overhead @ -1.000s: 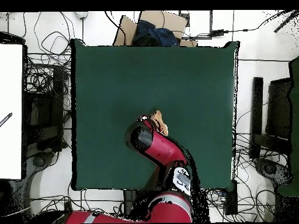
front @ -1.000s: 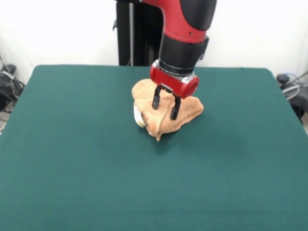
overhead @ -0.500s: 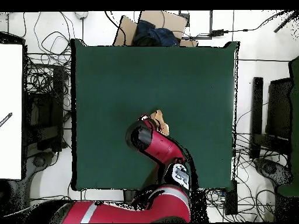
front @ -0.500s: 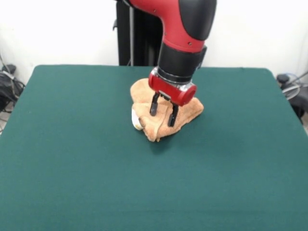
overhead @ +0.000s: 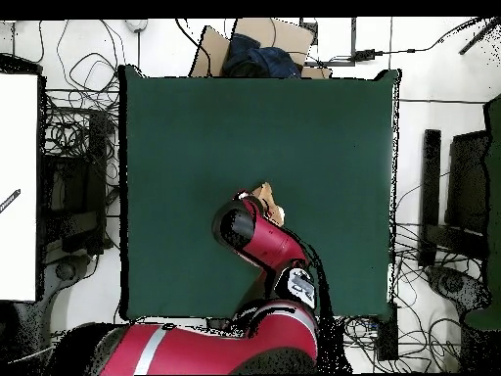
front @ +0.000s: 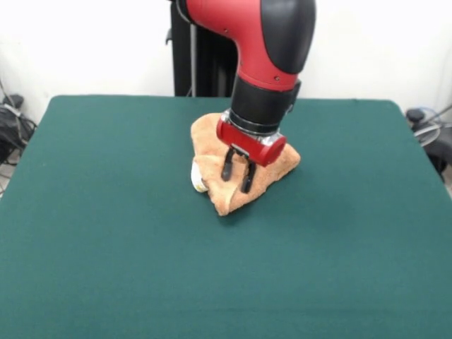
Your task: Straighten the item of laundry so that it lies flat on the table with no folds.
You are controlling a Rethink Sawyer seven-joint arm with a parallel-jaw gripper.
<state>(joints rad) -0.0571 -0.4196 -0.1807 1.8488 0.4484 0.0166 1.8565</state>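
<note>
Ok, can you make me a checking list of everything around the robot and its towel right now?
Surface: green table, bare apart from the towel.
Job's things: orange-tan towel bunched in a heap, not flat; small white tag at its edge.
Clutter: nothing seen on the table.
Grippers: gripper half closed, fingers down at the towel.
Cables: many loose cables on the floor around the table.
Surroundings: cardboard box beyond one table edge.

The pincer (front: 236,171) has sunk lower into the towel (front: 272,164), its fingers closer together, bunching cloth beneath it.
</note>
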